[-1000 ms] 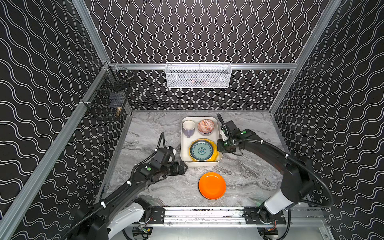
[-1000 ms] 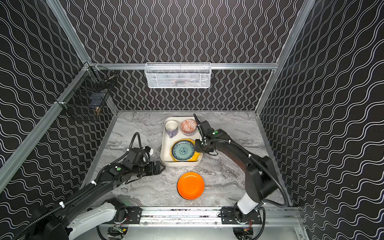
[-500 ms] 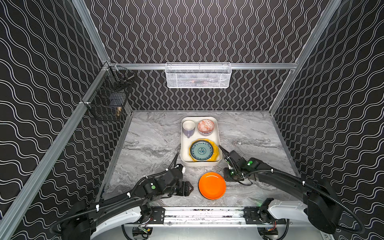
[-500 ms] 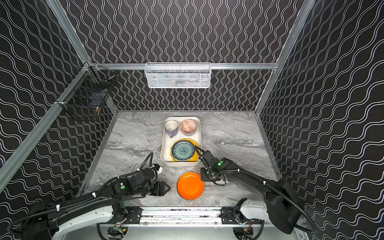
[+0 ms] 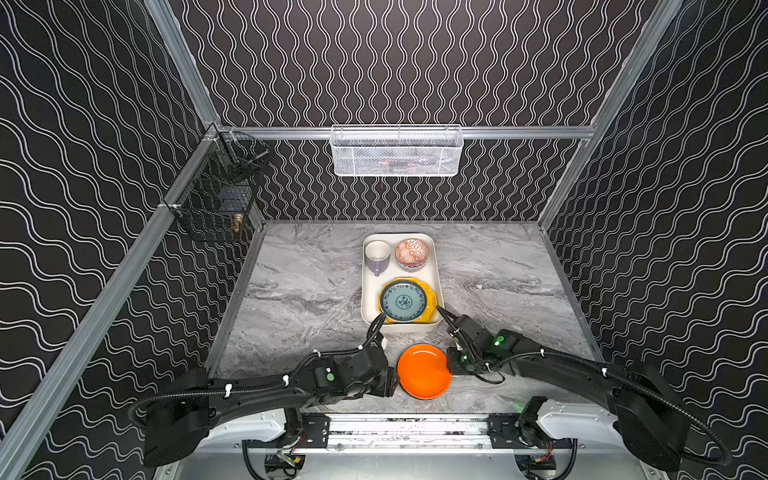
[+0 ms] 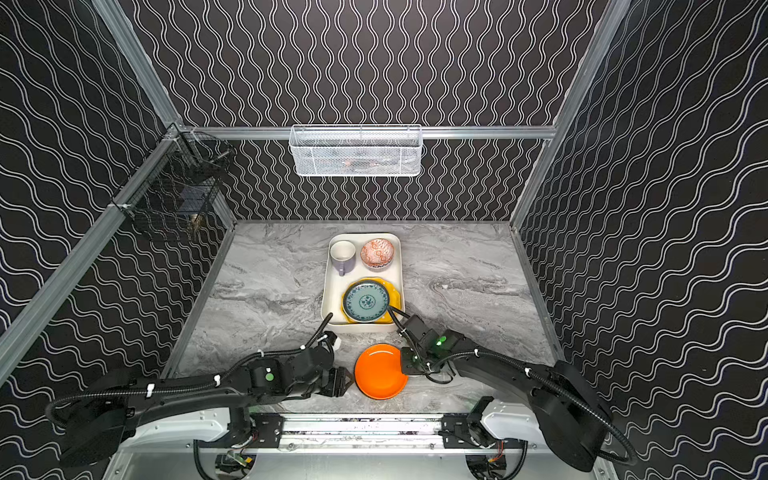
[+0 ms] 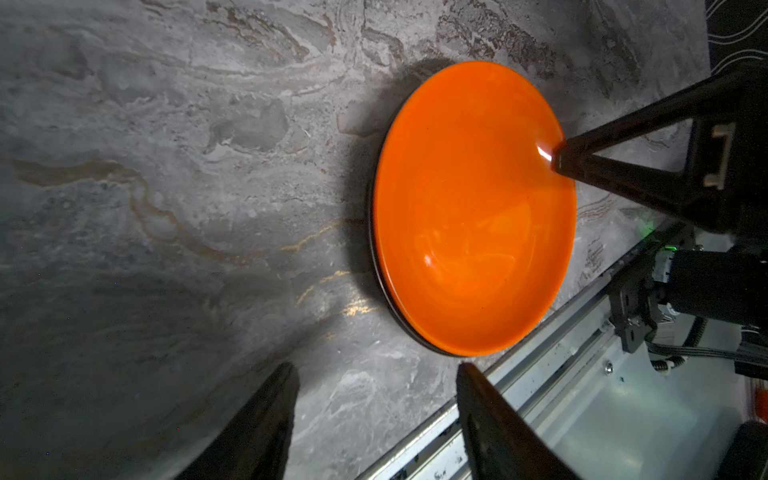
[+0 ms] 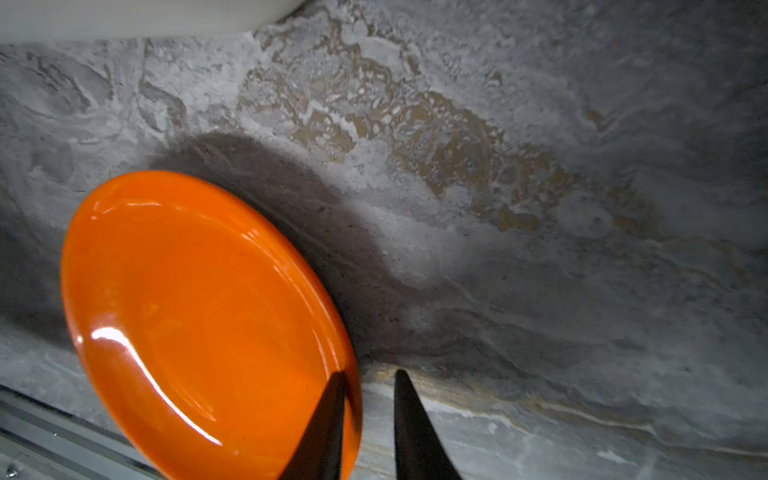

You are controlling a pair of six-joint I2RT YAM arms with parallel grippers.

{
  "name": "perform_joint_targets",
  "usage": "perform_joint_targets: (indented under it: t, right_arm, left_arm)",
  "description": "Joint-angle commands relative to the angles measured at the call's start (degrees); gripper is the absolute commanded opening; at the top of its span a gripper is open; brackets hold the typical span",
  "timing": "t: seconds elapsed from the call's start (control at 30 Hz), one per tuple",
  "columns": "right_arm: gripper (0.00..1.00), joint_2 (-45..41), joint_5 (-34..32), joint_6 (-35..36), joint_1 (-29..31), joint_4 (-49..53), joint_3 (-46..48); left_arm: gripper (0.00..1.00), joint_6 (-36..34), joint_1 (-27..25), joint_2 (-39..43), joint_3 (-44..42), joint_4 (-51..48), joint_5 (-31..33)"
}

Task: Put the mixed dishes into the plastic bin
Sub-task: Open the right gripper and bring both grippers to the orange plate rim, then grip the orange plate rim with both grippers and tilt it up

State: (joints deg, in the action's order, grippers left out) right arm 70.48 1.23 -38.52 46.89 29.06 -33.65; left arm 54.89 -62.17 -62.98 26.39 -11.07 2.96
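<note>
One outside, four inside. Finding the orange plate (image 5: 424, 371) lying flat on the grey marble table (image 5: 311, 291), just in front of the plastic bin (image 5: 368, 299) and close to the front rail (image 5: 399, 428), apart from the bin's near wall. Showing a thin dark edge (image 7: 376, 266) under its rim in the left wrist view, too slim for telling what. Straddling the plate's right rim with the right gripper (image 8: 370, 374): standing narrow, laying one fingertip (image 8: 332, 399) on the glazed inside and setting the other just outside the edge, leaving a sliver of table showing between rim and outer finger. Hovering low just beside the opposite rim with the left gripper (image 7: 376, 365), spreading its fingers (image 7: 266, 415) wide around nothing but bare table, pointing toward the plate. Holding, inside the bin, the teal patterned plate (image 5: 403, 301) stacked on the yellow scalloped plate (image 5: 432, 297) at the near end, and at the far end the lavender mug (image 5: 377, 255) standing upright just beside the bowl (image 5: 411, 253) with its red-white pattern. Hanging well above and behind, on the back rail, a white mesh basket (image 5: 397, 151); hanging on the left rail, a black wire basket (image 5: 216, 199).
</note>
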Motion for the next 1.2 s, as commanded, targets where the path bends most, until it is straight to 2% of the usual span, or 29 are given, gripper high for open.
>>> perform_joint_targets:
  t: [0.0,0.3,0.73,1.17]
  right_arm:
    - [0.21,0.53,0.33,-0.24,0.13,-2.14,0.58]
    - [0.00,0.72,-0.36,-0.11,0.11,-1.08,0.45]
    - [0.00,-5.56,-1.76,-0.94,0.13,4.92,-1.86]
    - [0.00,-12.48,3.66,-2.87,0.12,3.07,-0.54]
  left_arm:
    - [0.65,0.92,-0.05,-1.03,0.47,2.27,1.67]
    - [0.65,-0.42,-0.05,-4.44,2.40,2.40,2.37]
    - [0.65,-0.43,-0.05,-0.18,2.05,-0.72,4.02]
    - [0.67,-0.23,-0.05,7.52,2.66,-8.37,7.04]
